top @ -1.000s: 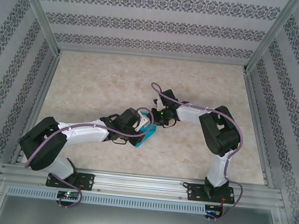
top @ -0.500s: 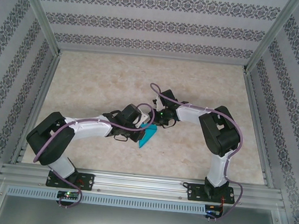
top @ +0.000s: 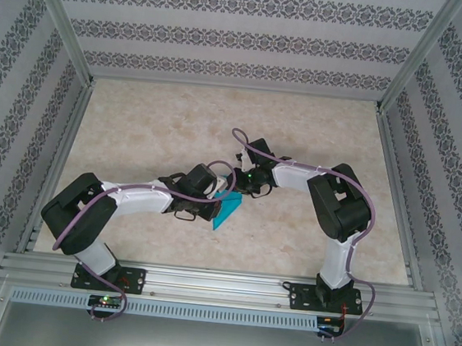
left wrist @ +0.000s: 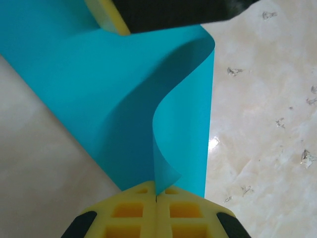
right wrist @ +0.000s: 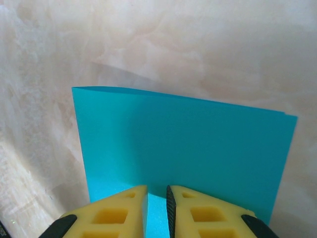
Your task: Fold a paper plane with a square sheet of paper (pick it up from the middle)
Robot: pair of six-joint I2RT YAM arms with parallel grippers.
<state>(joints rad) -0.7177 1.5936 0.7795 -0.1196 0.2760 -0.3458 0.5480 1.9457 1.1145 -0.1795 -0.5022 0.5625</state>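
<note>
Quick tally: one teal sheet of paper (top: 228, 212), two robot arms (left arm (top: 133, 200), right arm (top: 335, 202)), two grippers (left gripper (left wrist: 156, 198), right gripper (right wrist: 157, 196)), four yellow fingers (right wrist: 116, 213) total, two purple cables (top: 246, 143), one marble-look table (top: 153, 123).

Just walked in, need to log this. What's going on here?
Both arms are working a teal paper, folded over, above the table. The left gripper has its jaws shut on a curled-up layer at one edge. The right gripper sits at the opposite edge, jaws slightly apart with paper showing between; a grip there is unclear. More than one fold shows.
</note>
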